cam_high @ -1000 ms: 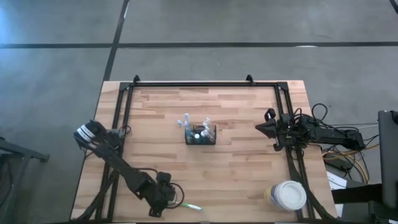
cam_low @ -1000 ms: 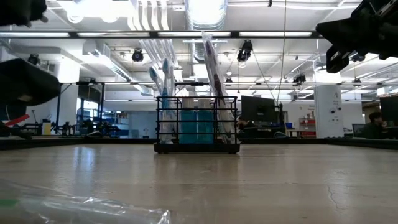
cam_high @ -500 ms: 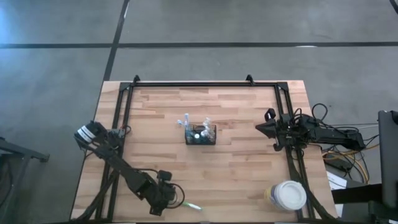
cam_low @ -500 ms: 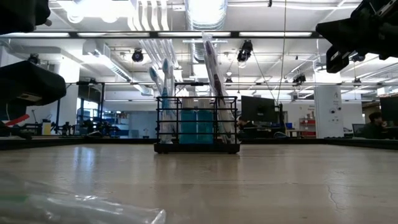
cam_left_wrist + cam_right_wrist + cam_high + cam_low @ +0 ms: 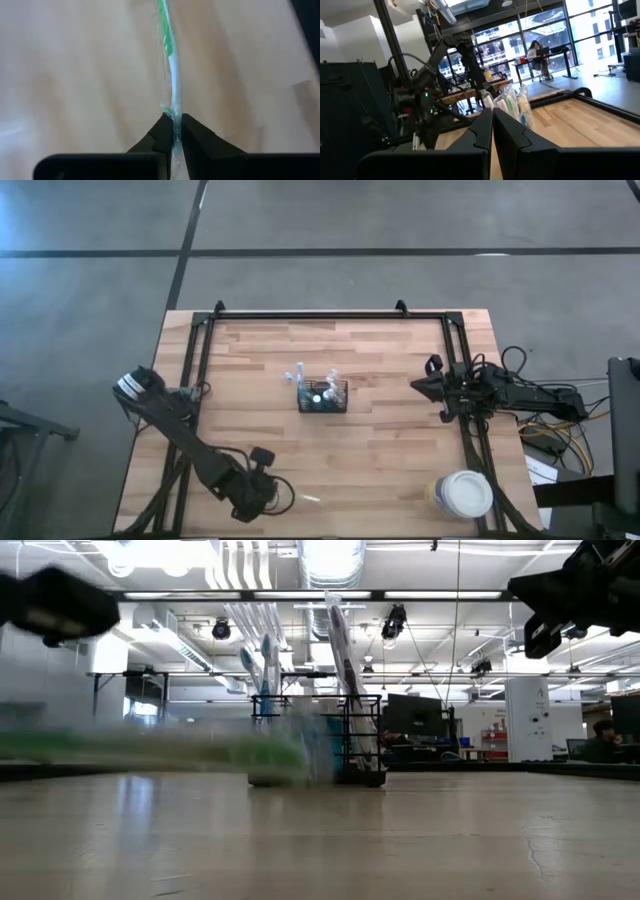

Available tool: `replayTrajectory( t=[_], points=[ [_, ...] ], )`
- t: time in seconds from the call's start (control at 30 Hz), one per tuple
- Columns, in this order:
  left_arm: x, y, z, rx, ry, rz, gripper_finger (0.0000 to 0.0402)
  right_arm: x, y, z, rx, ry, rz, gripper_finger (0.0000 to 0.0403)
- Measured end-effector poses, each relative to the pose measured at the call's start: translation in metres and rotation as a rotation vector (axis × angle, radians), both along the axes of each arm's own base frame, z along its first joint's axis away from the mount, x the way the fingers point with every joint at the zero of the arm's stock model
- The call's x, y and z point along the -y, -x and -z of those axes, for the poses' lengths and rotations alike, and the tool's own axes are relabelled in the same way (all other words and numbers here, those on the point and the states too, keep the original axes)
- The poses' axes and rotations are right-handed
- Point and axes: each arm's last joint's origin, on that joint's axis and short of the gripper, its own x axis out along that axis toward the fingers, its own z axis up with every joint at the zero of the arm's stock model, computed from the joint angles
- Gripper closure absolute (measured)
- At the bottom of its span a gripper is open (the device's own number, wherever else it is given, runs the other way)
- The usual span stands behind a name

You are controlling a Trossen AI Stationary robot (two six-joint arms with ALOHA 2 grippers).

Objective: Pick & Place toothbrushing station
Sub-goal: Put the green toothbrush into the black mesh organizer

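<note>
Where the left gripper (image 5: 173,131) hangs, green toothbrush (image 5: 172,75) pinched between its fingers (image 5: 161,134), handle forward.

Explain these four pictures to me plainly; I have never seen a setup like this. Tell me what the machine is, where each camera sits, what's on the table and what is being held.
This is a robot with two dark arms working at a pale wooden table.

One camera looks straight down from above, one sits level with the tabletop, and one rides on each wrist.

Mid-table stands a small black wire-mesh caddy holding toothbrushes. A large cup with a white lid sits near the front right corner.

The left hand, near the table's front edge, is pinched shut on a thin green-and-white toothbrush, which the left wrist camera shows best.

The right hand waits shut and empty at the right side.
</note>
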Motion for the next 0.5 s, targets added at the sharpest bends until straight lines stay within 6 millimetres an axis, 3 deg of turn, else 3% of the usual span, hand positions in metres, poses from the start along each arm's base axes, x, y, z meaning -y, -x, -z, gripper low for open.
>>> replayTrajectory(
  t=[0.37, 0.5],
  points=[
    [-0.048, 0.019, -0.088, 0.126, -0.300, -0.002, 0.0379, 0.000, -0.004, 0.003, -0.047, 0.000, 0.000, 0.0390],
    [-0.073, 0.018, -0.111, 0.205, -0.401, -0.017, 0.0383, 0.000, -0.007, -0.006, -0.085, 0.049, 0.002, 0.0390]
  ],
)
